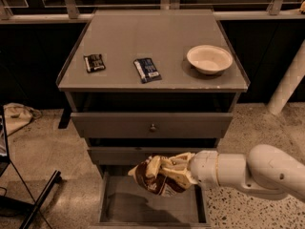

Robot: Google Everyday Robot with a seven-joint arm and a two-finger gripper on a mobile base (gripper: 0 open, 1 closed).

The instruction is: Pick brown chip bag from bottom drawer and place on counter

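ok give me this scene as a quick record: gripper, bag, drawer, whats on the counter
gripper: gripper, low in front of the cabinet, shut on the bag
bag: brown chip bag, held in the air above the drawer floor
drawer: bottom drawer, pulled open, below the bag
counter: counter, bag not yet on it
on counter: black packet left, blue packet middle, bowl right

One high front view, tilted down on counter (157, 35) (cabinet (119, 124) near), gripper (169, 171) low centre gripping brown chip bag (148, 178).
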